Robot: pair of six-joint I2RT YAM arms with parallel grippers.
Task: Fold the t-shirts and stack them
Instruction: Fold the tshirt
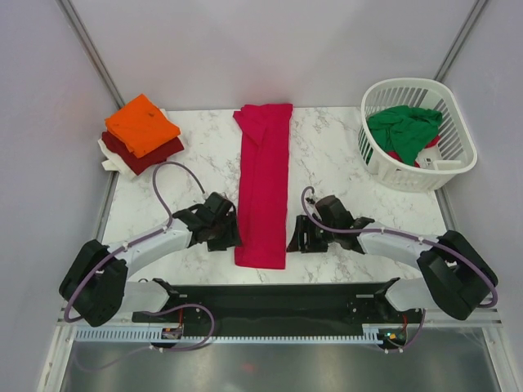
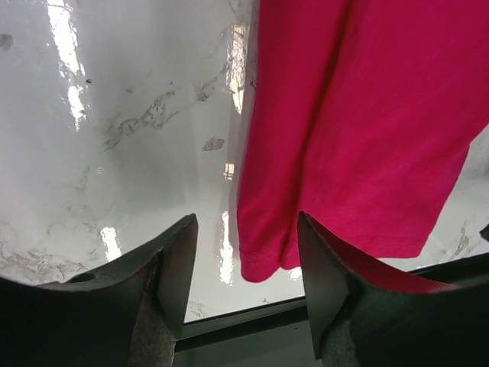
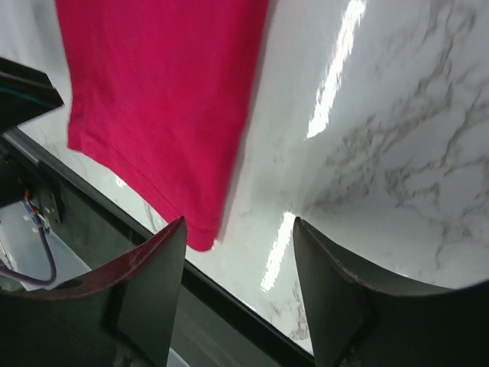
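At the far left of the white marbled table point(image 1: 343, 163) sits a stack of 3 folded t-shirts: a bright orange cloth tee point(image 1: 143, 124) on top, a dark red tee point(image 1: 151, 155) under it, and a white tee point(image 1: 114, 162) showing only at its edges underneath. Those 3 look finished.

Next comes the left gripper point(image 1: 227, 227), low over the table just beside the near left edge of the crimson-red cloth t-shirt point(image 1: 263, 184). In the left wrist view its jaws stand moderately apart with nothing clamped, and the tee's hemmed near corner point(image 2: 263, 264) lies on the marble in line with the gap.

The crimson tee lies flat in the centre as 1 long narrow strip running from the far edge toward the arms. Its sides seem already folded in, so I judge it about halfway folded. The crosswise folds and the move onto the stack are not yet done.

The right gripper point(image 1: 299, 237) mirrors the left at the strip's near right edge. In the right wrist view its jaws are also parted and empty, and the tee's other near corner point(image 3: 200, 237) lies off beside the gap.

At the far right, a white slatted plastic basket point(image 1: 453, 106) holds a crumpled green tee point(image 1: 403, 129), unfolded. A bit of red cloth shows beneath it, too hidden to identify.
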